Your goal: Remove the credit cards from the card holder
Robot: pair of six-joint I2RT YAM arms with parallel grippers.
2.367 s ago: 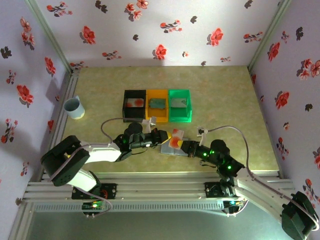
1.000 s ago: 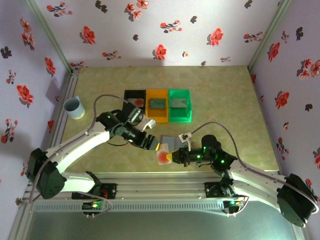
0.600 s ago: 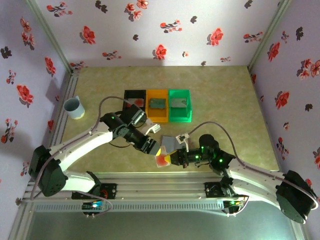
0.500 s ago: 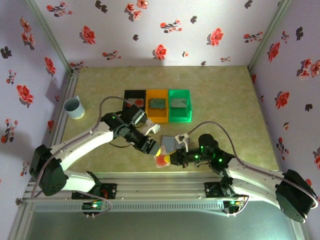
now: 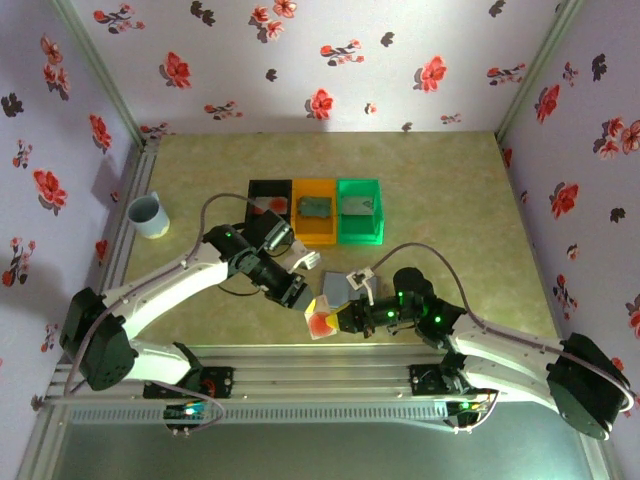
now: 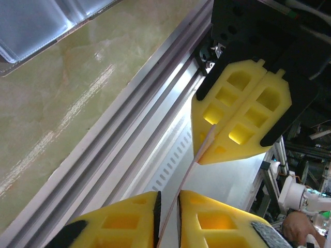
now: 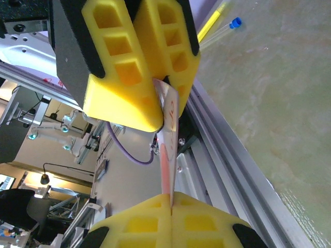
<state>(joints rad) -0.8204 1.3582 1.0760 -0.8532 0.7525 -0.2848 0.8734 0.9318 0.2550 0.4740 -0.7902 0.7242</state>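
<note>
Nearest, over the table's near edge, a thin white credit card with a red mark (image 5: 320, 320) (image 6: 204, 147) (image 7: 166, 150) is held off the surface. The right gripper (image 5: 338, 320) (image 7: 170, 209) (image 6: 214, 139) pinches its right end and the left gripper (image 5: 305, 300) (image 6: 169, 197) (image 7: 164, 106) is closing on its left end. Just beyond, the flat blue-grey card holder (image 5: 340, 285) lies on the yellow-green tabletop (image 5: 450, 200). Farther off stand a black plastic bin (image 5: 268, 190), an orange bin (image 5: 314, 235) and a green bin (image 5: 360, 235).

Pale lilac walls (image 5: 300, 60) with a red and dark flower print box the bench (image 5: 450, 200) in on three sides. Bench top is a mottled yellow-green, silver metal rails (image 5: 320, 385) run along the near edge, lighting's bright and even.
</note>
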